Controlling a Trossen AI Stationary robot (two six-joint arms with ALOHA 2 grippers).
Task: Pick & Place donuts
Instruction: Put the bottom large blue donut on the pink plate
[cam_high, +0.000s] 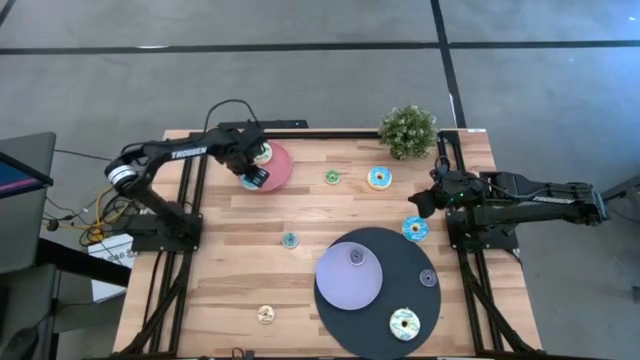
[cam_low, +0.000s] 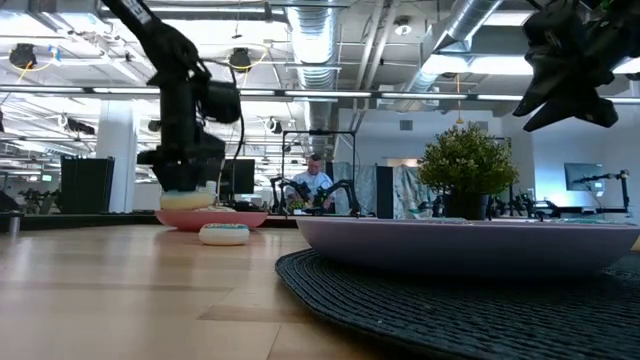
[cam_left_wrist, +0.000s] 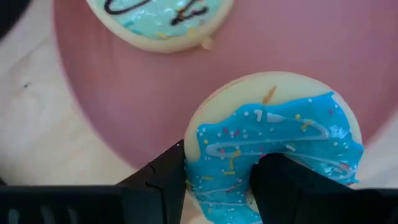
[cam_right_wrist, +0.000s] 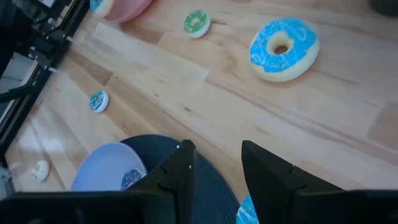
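Note:
My left gripper (cam_high: 254, 174) is over the pink plate (cam_high: 280, 165) at the table's far left, shut on a blue-iced donut (cam_left_wrist: 273, 130). A second donut (cam_left_wrist: 158, 18), light blue with a dark squiggle, lies on that plate. My right gripper (cam_right_wrist: 214, 165) hangs open and empty above the table's right side, near two blue donuts (cam_high: 416, 228) (cam_high: 379, 178). Small donuts lie flat on the wood: green (cam_high: 333, 177), teal (cam_high: 290, 239), tan (cam_high: 265, 315). A cream donut (cam_high: 404, 323) and a purple one (cam_high: 428, 278) lie on the black mat (cam_high: 395, 250). My left gripper holds the blue-iced donut by the ring's side nearest the gripper (cam_left_wrist: 214, 177), coming from above. One finger (cam_left_wrist: 165, 180) is outside the rim and the other (cam_left_wrist: 283, 183) stands in the hole. The donut stays flat, low over the pink plate's edge (cam_low: 187, 198); I cannot tell whether it rests there.
A lavender plate (cam_high: 335, 290) with a tiny purple donut (cam_high: 355, 257) sits on the black mat. A potted plant (cam_high: 408, 130) stands at the far edge. Bare wood lies in the middle and near left of the table. A person shows in the room beyond (cam_low: 315, 180).

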